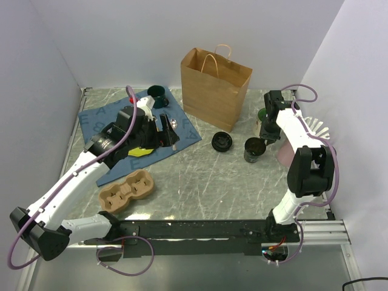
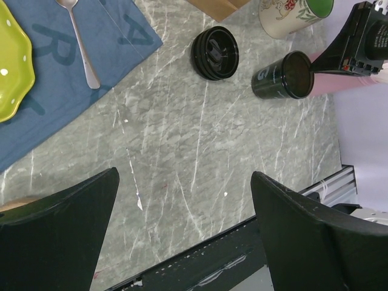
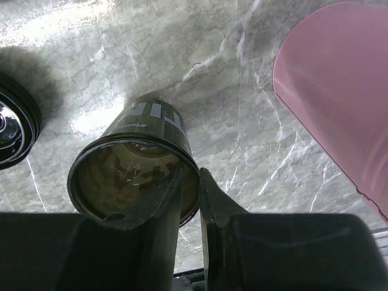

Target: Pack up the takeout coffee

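Note:
The takeout coffee cup (image 1: 253,150) is short and dark, with its mouth open and no lid on it. Its round black lid (image 1: 222,142) lies on the table to its left. My right gripper (image 1: 261,140) is part open at the cup's rim (image 3: 133,176), one finger inside and one outside (image 3: 191,173). The brown paper bag (image 1: 215,85) stands open at the back. My left gripper (image 1: 167,134) hangs open and empty over the blue cloth. Its wrist view (image 2: 185,176) shows bare table between the fingers, with the cup (image 2: 282,76) and lid (image 2: 215,53) beyond.
A white mug with green inside (image 2: 294,15) and a pink container (image 3: 339,91) sit close to the cup. A cardboard cup carrier (image 1: 127,191) lies front left. A dark green mug (image 1: 157,94), a green plate (image 2: 12,66) and a spoon (image 2: 79,42) sit on the blue cloth (image 1: 182,121).

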Controlling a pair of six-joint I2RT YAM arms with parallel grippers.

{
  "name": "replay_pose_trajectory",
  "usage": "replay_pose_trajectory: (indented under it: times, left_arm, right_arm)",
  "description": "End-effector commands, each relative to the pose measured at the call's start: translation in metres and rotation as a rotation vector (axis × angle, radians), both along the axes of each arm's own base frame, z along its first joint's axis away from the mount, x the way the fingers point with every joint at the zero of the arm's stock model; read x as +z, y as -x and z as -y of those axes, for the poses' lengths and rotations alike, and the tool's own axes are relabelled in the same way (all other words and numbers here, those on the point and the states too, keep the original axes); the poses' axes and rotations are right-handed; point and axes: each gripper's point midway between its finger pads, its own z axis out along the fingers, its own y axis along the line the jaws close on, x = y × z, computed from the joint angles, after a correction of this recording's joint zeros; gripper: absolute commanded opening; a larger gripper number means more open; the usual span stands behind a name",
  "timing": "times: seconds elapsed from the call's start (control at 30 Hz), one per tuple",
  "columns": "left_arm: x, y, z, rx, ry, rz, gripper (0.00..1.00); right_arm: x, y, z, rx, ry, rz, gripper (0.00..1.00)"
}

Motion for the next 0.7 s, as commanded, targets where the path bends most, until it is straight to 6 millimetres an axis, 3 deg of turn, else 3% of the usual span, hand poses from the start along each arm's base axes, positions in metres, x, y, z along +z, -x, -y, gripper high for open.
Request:
replay_pose_trajectory:
  times: [0.0,0.67]
  left_arm:
    - [0.018,-0.005,0.002,-0.004,0.007,0.051,0.97]
    - [0.015,-0.004,0.006,-0.015,0.019,0.037,0.97]
  right_arm:
    - [-0.001,-0.006,0.004,-0.004,0.003,0.023,0.25]
    - [-0.011,0.000,0.005,0.010,-0.017,0.004,0.22]
